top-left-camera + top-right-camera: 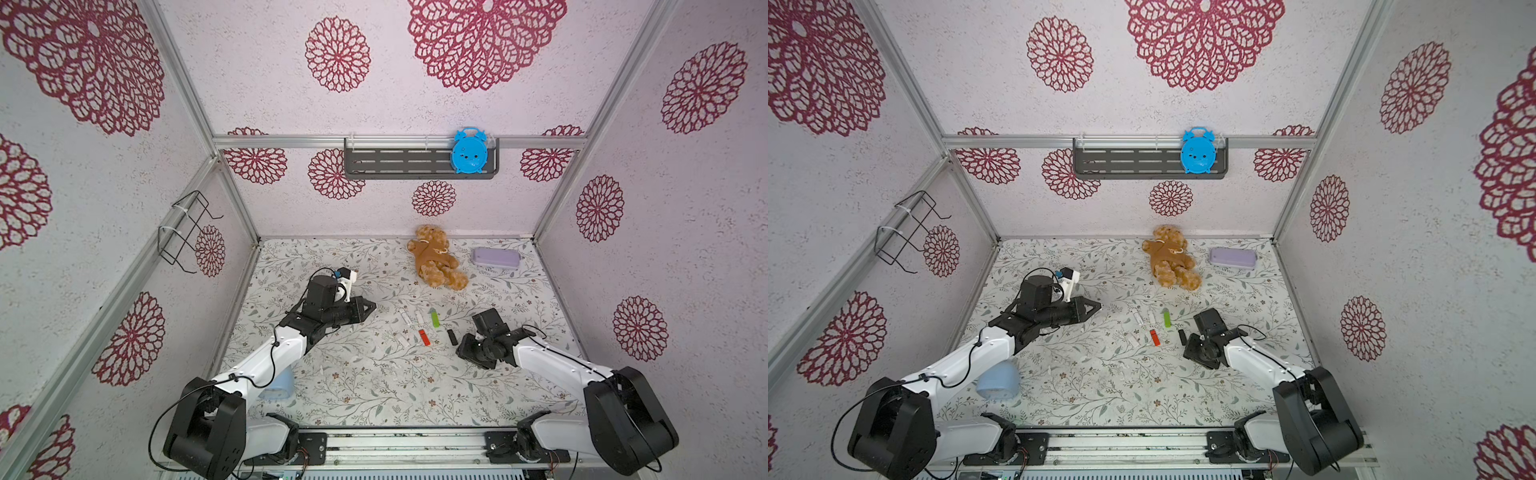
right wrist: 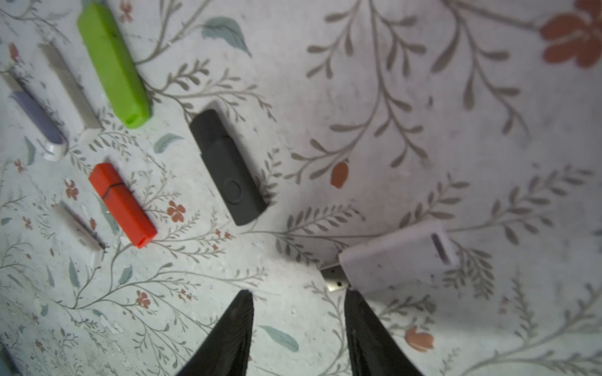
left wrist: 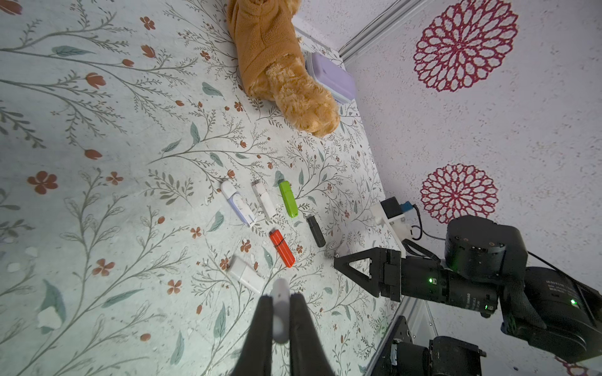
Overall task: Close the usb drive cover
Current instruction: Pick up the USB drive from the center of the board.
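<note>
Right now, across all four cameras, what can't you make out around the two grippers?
Small white plastic cap: black fingers of the left gripper cover its sides in the left wrist view; too small in both top views.
White USB drive with bare metal plug: right gripper blocks it in both top views.
Pale blue rounded object: partly under the left arm in a top view; identity unclear.

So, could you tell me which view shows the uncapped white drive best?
The right wrist view: the white drive lies beside the open right gripper, its bare metal plug plain. In both top views and the left wrist view I cannot make it out.
</note>
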Action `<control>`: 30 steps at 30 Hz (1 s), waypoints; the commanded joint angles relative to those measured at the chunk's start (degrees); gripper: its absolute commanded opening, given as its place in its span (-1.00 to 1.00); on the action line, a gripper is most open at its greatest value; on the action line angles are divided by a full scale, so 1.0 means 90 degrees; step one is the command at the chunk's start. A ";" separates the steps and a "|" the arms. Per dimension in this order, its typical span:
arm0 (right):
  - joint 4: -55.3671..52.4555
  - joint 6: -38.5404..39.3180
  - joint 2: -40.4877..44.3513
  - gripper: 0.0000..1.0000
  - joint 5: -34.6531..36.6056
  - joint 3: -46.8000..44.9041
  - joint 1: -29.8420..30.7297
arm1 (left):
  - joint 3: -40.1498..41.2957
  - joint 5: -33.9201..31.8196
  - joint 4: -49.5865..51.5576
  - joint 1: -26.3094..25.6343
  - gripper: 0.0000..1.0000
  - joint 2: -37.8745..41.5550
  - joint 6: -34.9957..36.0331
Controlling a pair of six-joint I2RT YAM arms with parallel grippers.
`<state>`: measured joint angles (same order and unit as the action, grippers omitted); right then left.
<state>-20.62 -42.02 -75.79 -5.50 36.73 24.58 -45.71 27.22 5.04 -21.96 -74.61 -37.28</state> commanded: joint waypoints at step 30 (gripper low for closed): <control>-0.1784 0.1469 -0.0511 -0.06 0.0870 0.0491 0.0218 | -0.0252 0.0200 -0.0121 0.0047 -0.85 -0.0165 0.0108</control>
<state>-32.34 -28.29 -78.94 -2.66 39.16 25.43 -46.50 28.03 4.97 -21.96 -75.61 -37.26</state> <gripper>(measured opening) 0.477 0.108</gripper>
